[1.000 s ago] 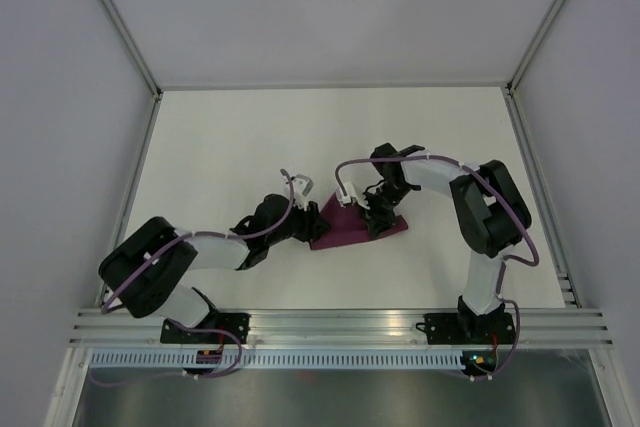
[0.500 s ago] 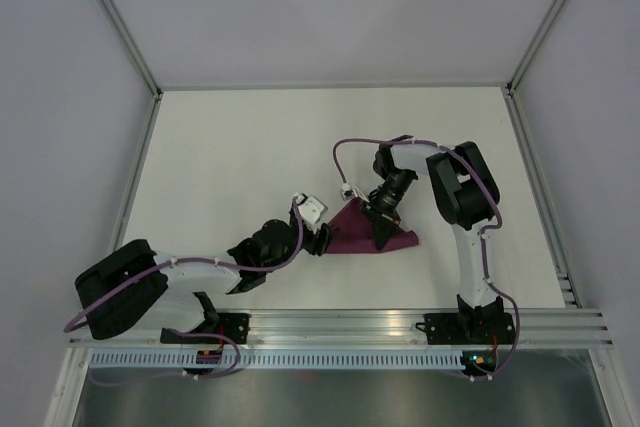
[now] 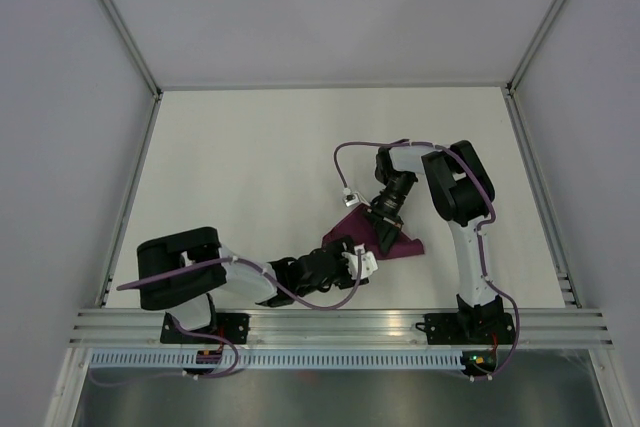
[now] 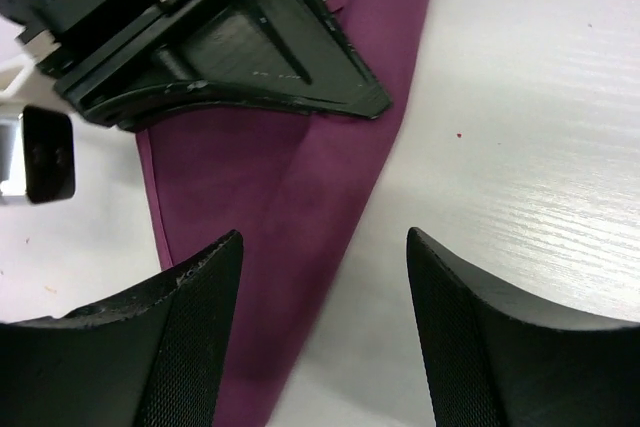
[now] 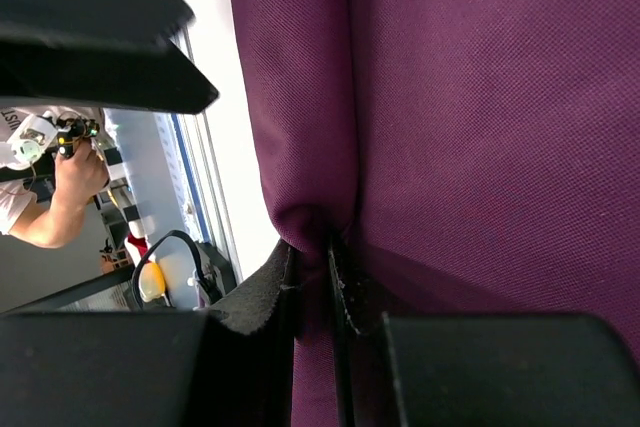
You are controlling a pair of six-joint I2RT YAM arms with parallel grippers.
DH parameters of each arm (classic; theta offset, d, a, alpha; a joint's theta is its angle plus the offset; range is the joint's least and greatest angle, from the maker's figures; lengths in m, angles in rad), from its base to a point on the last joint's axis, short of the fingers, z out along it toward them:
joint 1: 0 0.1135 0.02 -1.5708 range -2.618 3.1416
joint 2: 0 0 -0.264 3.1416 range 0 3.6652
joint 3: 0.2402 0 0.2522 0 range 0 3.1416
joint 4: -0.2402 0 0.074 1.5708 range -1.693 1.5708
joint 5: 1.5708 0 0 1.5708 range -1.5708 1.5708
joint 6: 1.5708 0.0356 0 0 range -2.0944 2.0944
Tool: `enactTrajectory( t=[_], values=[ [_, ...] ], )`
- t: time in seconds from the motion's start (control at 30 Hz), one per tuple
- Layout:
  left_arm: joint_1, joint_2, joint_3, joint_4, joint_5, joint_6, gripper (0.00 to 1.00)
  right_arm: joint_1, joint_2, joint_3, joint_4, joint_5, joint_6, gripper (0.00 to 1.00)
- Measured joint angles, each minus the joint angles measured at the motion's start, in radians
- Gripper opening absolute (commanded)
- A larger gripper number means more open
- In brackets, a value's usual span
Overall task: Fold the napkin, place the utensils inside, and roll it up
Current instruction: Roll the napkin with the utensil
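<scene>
Plain napkin [image 5: 470,97] in right pincer [image 5: 316,259]

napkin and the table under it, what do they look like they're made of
Napkin: woven cloth, dark magenta-purple, slight sheen; the right wrist view shows a fine weave, and it bunches softly where the right gripper pinches it. Table: white, smooth, semi-gloss, with faint grain-like streaks in the left wrist view; probably laminate or painted board, but the look leaves that open.

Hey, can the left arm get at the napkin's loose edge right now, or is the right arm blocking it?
Probably yes. The left gripper hangs open right over an edge of the napkin; the right gripper pinches the cloth farther along, leaving that edge free.
</scene>
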Motion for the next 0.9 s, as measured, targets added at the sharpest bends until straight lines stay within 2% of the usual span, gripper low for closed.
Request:
enactTrajectory(
  t=[0.27, 0.57, 0.67, 0.7, 0.9],
  values=[
    [-0.027, 0.126, 0.088, 0.029, 0.013, 0.115, 0.70, -0.007, 0.002, 0.000, 0.000, 0.000, 0.010, 0.08],
    [-0.031, 0.229, 0.164, 0.035, 0.040, 0.181, 0.58, -0.021, 0.004, 0.000, -0.002, 0.002, 0.014, 0.08],
    [-0.031, 0.250, 0.184, 0.037, 0.031, 0.197, 0.49, -0.023, 0.004, 0.000, -0.003, 0.005, 0.014, 0.08],
    [-0.031, 0.255, 0.188, 0.037, 0.027, 0.202, 0.42, -0.023, 0.004, 0.000, -0.003, 0.006, 0.014, 0.08],
    [-0.026, 0.272, 0.219, 0.029, 0.017, 0.224, 0.25, -0.029, 0.004, 0.000, -0.011, 0.027, 0.014, 0.09]
  ],
)
